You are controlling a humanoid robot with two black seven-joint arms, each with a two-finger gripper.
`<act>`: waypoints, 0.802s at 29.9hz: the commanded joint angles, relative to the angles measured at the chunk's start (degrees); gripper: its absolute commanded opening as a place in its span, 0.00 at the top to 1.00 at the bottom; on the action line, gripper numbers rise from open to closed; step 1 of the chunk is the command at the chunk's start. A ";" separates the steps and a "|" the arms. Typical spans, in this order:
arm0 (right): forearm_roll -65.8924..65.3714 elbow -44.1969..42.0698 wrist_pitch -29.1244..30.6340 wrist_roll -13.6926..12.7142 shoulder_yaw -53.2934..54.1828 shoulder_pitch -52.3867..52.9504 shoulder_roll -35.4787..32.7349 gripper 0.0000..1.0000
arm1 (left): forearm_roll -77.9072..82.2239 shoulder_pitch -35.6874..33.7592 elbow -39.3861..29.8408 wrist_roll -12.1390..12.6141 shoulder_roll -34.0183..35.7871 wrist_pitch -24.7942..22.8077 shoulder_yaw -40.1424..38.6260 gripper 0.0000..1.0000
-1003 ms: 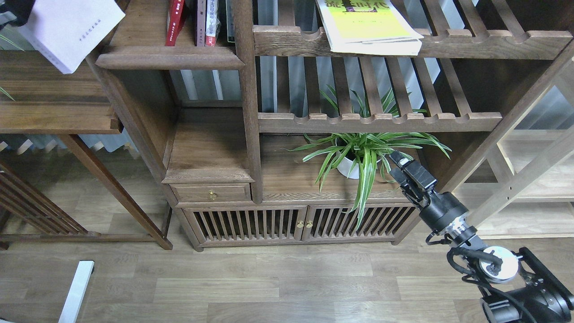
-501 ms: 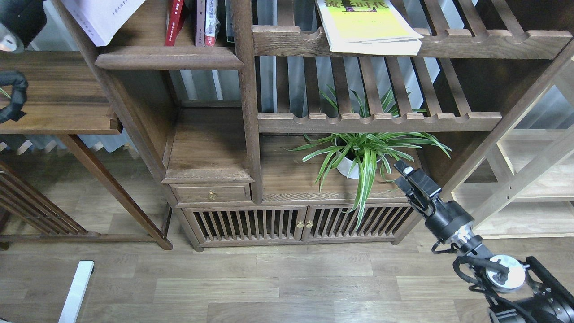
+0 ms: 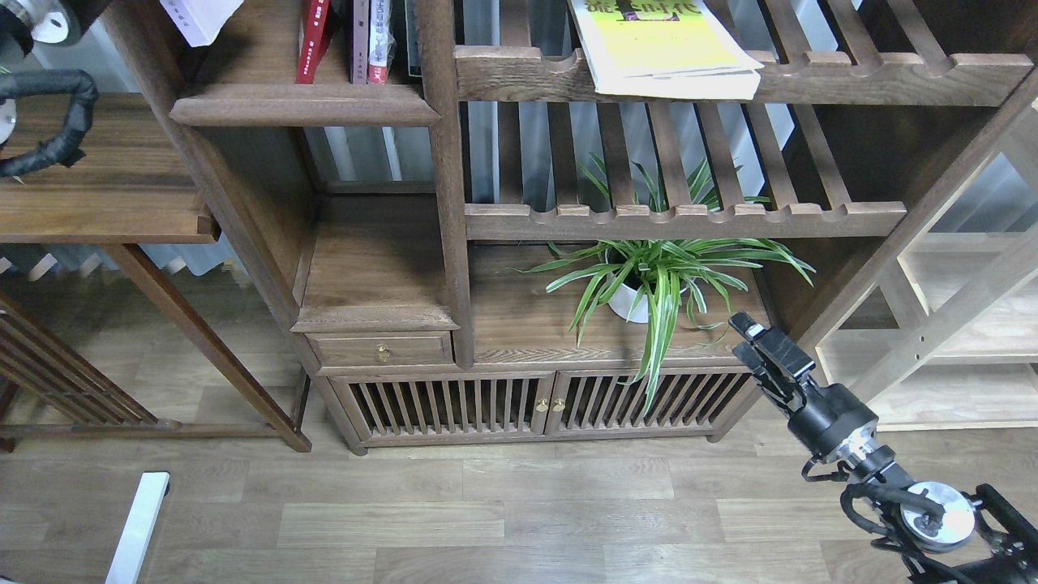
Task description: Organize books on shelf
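The dark-brown shelf (image 3: pixel 304 105) with a rounded front edge is at the top left. A red book (image 3: pixel 315 40) stands on it beside two other upright books (image 3: pixel 371 40). A corner of the white-lavender book (image 3: pixel 199 16) shows at the top edge, above the shelf's left end. What holds it is out of view. The yellow-green book (image 3: pixel 665 49) lies flat on the upper slatted rack (image 3: pixel 811 81). Only links and a cable of my left arm (image 3: pixel 49 122) show at the top left. My right gripper (image 3: pixel 746 328) is empty and low at the right, near the plant. It is dark, and how far apart its fingers are cannot be told.
A potted spider plant (image 3: pixel 649 280) stands on the cabinet top below the lower slatted rack (image 3: pixel 689 219). A dark wooden table (image 3: pixel 97 203) is at the left. Pale light-wood shelving (image 3: pixel 957 324) is at the right. A cabinet with slatted doors (image 3: pixel 535 401) stands on the wooden floor.
The white-lavender book has moved up and right, from beside the shelf to over its left end, mostly out of frame. My left arm rose with it. My right gripper has drawn back down and right.
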 commanded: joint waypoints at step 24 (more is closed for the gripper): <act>1.08 0.09 0.00 0.40 0.91 -2.71 0.22 0.12 | 0.44 -14.66 22.29 0.20 -9.55 -2.43 10.48 0.87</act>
